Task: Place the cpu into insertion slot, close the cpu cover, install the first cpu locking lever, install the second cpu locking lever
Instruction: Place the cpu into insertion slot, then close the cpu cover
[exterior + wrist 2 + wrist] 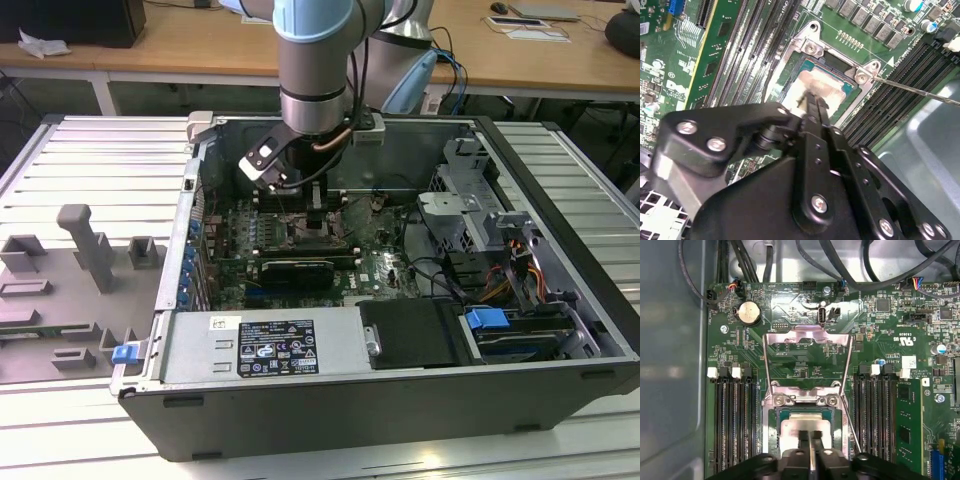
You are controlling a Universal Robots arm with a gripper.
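The cpu [806, 424] [827, 84], a pale silver square chip, lies flat inside the insertion slot [771, 426] [790, 75] on the green motherboard. My gripper [810, 436] [812, 102] [318, 222] is directly over the chip. Its two black fingers are nearly shut, a small gap apart, with the tips at or just above the chip's top. The cpu cover [807, 336], a silver frame with a cut-out centre, stands swung open away from the slot at its hinge. A thin locking lever [852, 426] [920, 92] sticks out unlatched beside the slot, and another lever [765, 365] runs along the opposite side.
Long black memory slots [732, 420] [880, 415] flank the socket on both sides. A coin battery [748, 313] and cables [850, 270] lie beyond the cover. Inside the case sit a power supply [275, 345] and a drive cage [480, 210]. A grey fixture [85, 250] stands outside the case.
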